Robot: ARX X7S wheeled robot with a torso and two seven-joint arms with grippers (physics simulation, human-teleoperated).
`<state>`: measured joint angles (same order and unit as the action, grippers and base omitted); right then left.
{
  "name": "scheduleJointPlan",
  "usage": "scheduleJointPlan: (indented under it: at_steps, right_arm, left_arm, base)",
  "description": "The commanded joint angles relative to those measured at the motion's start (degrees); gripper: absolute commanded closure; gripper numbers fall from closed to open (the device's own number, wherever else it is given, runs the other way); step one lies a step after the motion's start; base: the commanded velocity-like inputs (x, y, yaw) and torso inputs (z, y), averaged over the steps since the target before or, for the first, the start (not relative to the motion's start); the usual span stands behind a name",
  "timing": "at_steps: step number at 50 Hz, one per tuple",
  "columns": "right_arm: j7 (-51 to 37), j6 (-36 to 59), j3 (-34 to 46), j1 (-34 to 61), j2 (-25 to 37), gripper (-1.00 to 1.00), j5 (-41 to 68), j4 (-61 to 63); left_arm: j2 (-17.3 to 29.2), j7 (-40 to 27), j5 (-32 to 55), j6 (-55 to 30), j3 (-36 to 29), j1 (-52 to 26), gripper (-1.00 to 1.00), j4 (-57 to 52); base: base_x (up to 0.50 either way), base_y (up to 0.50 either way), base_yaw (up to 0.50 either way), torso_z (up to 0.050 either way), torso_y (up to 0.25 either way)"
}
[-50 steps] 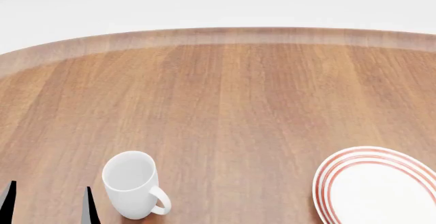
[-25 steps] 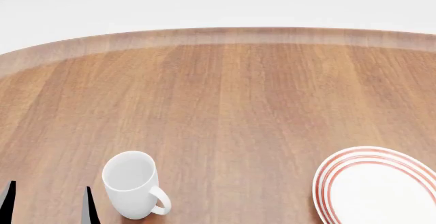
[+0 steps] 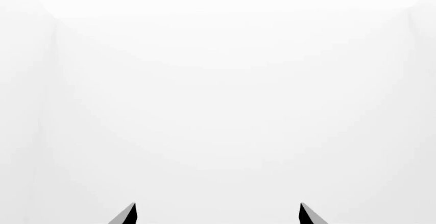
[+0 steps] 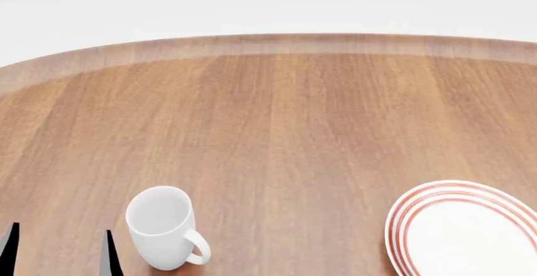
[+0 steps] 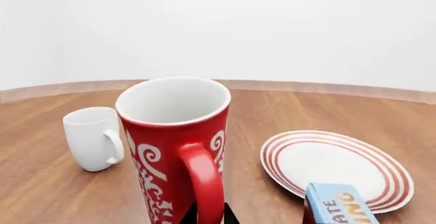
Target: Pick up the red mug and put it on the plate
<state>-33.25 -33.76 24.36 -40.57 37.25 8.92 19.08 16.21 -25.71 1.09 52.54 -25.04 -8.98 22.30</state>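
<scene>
Up close in the right wrist view, the red mug [image 5: 178, 147] stands upright at centre frame, handle toward the camera. The right claw pinches it. Lower right lies the plate [image 5: 337, 167], a blue box [image 5: 336, 204] at its near rim. A white mug [image 4: 165, 227] stands lower left on the wooden surface [image 4: 277, 131]. Beside it, the left claw [image 4: 59, 251] is spread, gripping nothing.

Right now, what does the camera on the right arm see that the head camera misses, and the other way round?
Only the right wrist view shows the red mug, upright and close to the lens, and a blue printed box beside the plate. Only the head view shows the left gripper, its fingers apart at the table's near edge. Both show the white mug, the plate with nothing on it, and the wooden table.
</scene>
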Motion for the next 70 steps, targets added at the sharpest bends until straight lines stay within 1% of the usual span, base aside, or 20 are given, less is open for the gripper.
scheduleJointPlan:
  at_steps: [1,4,11,13,15,16,18,20,21,22,24,28,33,35,38,45,51,55,62,70]
  right_arm:
    - [-6.77,11.88,-3.79,-2.51,6.57,1.00,1.36,20.25]
    - [-8.39,15.30,-4.91,-2.14,8.14,1.00,2.46,24.13]
    - [-12.08,28.16,-7.43,1.25,11.80,1.00,5.51,34.61]
    - [-12.36,29.37,-7.60,1.85,12.17,1.00,6.44,35.55]
    - [-13.63,33.25,-8.72,3.59,13.31,1.00,9.01,38.12]
    - [-14.20,34.27,-9.91,4.68,14.15,1.00,12.22,39.10]
    - [-15.37,36.28,-10.94,6.16,15.27,1.00,15.10,40.16]
    - [-18.17,36.95,-10.77,8.30,18.19,1.00,18.12,40.84]
    - [-20.28,36.03,-9.72,9.47,20.61,1.00,19.43,40.87]
    - [-23.99,35.82,-7.70,12.14,24.16,1.00,21.47,40.89]
    - [-28.45,34.29,-3.23,17.18,29.15,1.00,24.81,40.89]
    - [-33.62,31.87,3.92,25.36,35.47,1.00,29.16,40.89]
    - [-37.61,30.99,15.52,39.73,40.64,1.00,34.67,40.90]
    - [-38.07,30.49,19.88,45.06,41.83,1.00,36.17,40.90]
    - [-38.88,29.73,23.83,51.78,43.61,1.00,40.24,40.90]
    - [-39.48,29.63,31.46,64.26,45.45,1.00,46.38,40.90]
    - [-40.44,29.46,35.16,71.06,46.10,1.00,50.67,40.88]
    - [-41.67,29.26,34.47,72.67,46.57,1.00,54.75,40.09]
    - [-41.27,28.90,32.67,74.79,47.69,1.00,58.84,38.71]
    - [-41.58,29.59,30.84,77.03,47.60,1.00,62.89,37.85]
  left_arm:
    - [0.09,0.05,0.14,0.36,-0.26,-0.12,-1.00,0.19]
    - [0.09,-0.01,0.10,0.49,-0.27,-0.15,-1.00,0.26]
    - [0.11,-0.10,0.13,0.67,-0.34,-0.20,-1.00,0.35]
    - [0.12,-0.10,0.13,0.72,-0.37,-0.21,-1.00,0.37]
    - [0.12,-0.11,0.17,0.86,-0.40,-0.24,-1.00,0.44]
    - [0.14,-0.09,0.14,0.82,-0.44,-0.25,-1.00,0.43]
    - [0.17,-0.05,0.20,0.89,-0.50,-0.28,-1.00,0.46]
    - [0.16,-0.12,0.14,0.93,-0.49,-0.28,-1.00,0.48]
    - [0.17,-0.15,0.11,0.94,-0.48,-0.29,-1.00,0.49]
    - [0.18,-0.16,0.09,0.89,-0.49,-0.28,-1.00,0.46]
    - [0.20,-0.15,0.13,0.87,-0.54,-0.29,-1.00,0.45]
    - [0.18,-0.27,0.01,1.15,-0.52,-0.34,-1.00,0.59]
    - [0.21,-0.32,0.01,1.20,-0.58,-0.36,-1.00,0.62]
    - [0.21,-0.32,0.04,1.27,-0.61,-0.38,-1.00,0.66]
    - [0.23,-0.38,-0.02,1.26,-0.62,-0.39,-1.00,0.65]
    - [0.25,-0.46,-0.11,1.49,-0.68,-0.45,-1.00,0.77]
    - [0.24,-0.57,-0.17,1.80,-0.71,-0.52,-1.00,0.93]
    - [0.24,-0.68,-0.27,1.90,-0.70,-0.54,-1.00,0.98]
    - [0.27,-0.78,-0.36,2.05,-0.75,-0.58,-1.00,1.06]
    - [0.22,-1.05,-0.32,2.13,-0.71,-0.58,-1.00,1.10]
  base:
    - [0.00,0.00,0.00,0.000,0.000]
    - [0.00,0.00,0.00,0.000,0.000]
    - [0.00,0.00,0.00,0.000,0.000]
    - [0.00,0.00,0.00,0.000,0.000]
    - [0.00,0.00,0.00,0.000,0.000]
    - [0.00,0.00,0.00,0.000,0.000]
    - [0.00,0.00,0.00,0.000,0.000]
    - [0.00,0.00,0.00,0.000,0.000]
    - [0.00,0.00,0.00,0.000,0.000]
    - [0.00,0.00,0.00,0.000,0.000]
    - [0.00,0.00,0.00,0.000,0.000]
    - [0.00,0.00,0.00,0.000,0.000]
    - [0.00,0.00,0.00,0.000,0.002]
    - [0.00,0.00,0.00,0.000,0.000]
    - [0.00,0.00,0.00,0.000,0.000]
    - [0.00,0.00,0.00,0.000,0.000]
    - [0.00,0.00,0.00,0.000,0.000]
    - [0.00,0.00,0.00,0.000,0.000]
    - [0.00,0.00,0.00,0.000,0.000]
    - [0.00,0.00,0.00,0.000,0.000]
